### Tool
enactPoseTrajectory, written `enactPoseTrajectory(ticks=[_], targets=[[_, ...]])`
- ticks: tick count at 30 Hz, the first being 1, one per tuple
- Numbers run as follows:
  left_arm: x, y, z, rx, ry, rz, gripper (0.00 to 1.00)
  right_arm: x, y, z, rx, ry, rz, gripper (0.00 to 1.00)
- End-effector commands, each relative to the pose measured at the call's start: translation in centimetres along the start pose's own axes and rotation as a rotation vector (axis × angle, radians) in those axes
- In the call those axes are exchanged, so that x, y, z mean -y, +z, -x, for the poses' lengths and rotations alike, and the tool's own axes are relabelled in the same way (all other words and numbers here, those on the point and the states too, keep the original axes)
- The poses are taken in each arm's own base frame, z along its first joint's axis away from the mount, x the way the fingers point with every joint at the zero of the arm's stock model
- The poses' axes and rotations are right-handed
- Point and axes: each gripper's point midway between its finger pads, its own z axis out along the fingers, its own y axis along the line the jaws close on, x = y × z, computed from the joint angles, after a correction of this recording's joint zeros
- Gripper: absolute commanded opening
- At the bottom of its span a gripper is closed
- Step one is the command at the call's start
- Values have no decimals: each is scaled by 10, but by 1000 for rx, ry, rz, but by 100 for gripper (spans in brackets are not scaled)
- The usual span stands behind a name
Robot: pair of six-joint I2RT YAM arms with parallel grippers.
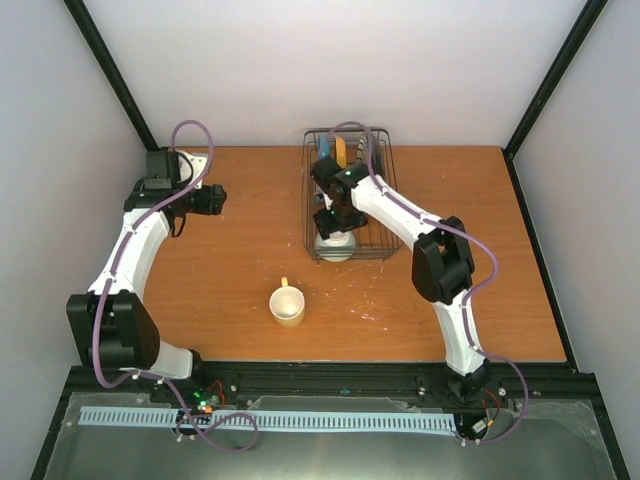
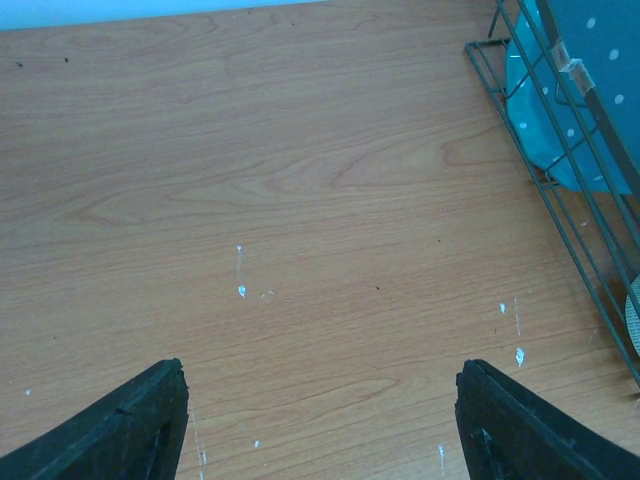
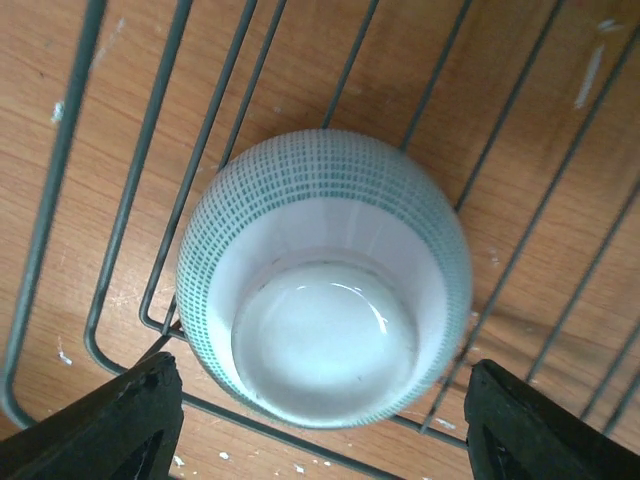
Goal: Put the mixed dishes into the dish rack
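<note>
Top external view: white walls on three sides, black frame posts running up the corners. Counter (image 1: 230, 300) is orange-brown wood grain, flecked with small white marks and scratches, most near the middle and right. Black rail along the near edge, then a white slotted strip and grey metal sheet below it.

Left arm (image 1: 135, 255) reaches up the left side, well apart from all dishes. Right arm (image 1: 440, 265) bends in over the dish rack (image 1: 306, 200), which sits at the far centre of the counter, dark wire, long side running away from the arm bases.

Teal dotted lunch box stands on edge inside the rack, leaning on the wires. Yellow-orange plate (image 1: 343, 152) stands at the rack's far end, partly hidden by the right arm.

Cream-yellow mug (image 1: 288, 305) stands upright on bare counter, in front of the rack and apart from it, handle pointing to the far side.

Small bowl (image 3: 330, 270), white with a fine green check pattern, lies upside down on the rack's wire floor at the near end.

Right hand (image 3: 320, 370) hangs straight over that bowl, fingers spread wide to either side of it, gripping nothing. Left hand (image 2: 320, 375) is spread wide too, only bare wood between the fingers, rack off to its right.
</note>
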Motion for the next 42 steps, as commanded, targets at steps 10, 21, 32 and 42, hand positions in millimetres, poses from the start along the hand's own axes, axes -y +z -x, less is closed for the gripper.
enactPoseTrajectory(ticks=[10, 21, 32, 42], targets=[[20, -16, 4, 54, 14, -86, 70, -32, -147, -19, 184, -115, 8, 63], [23, -29, -7, 76, 6, -66, 70, -73, -100, -152, -87, -164, 120, 60], [30, -37, -18, 84, 4, -72, 70, -117, -90, -141, -74, -145, 298, 63], [33, -39, -17, 86, 10, -80, 70, -134, -81, -134, -106, -182, 318, 64]])
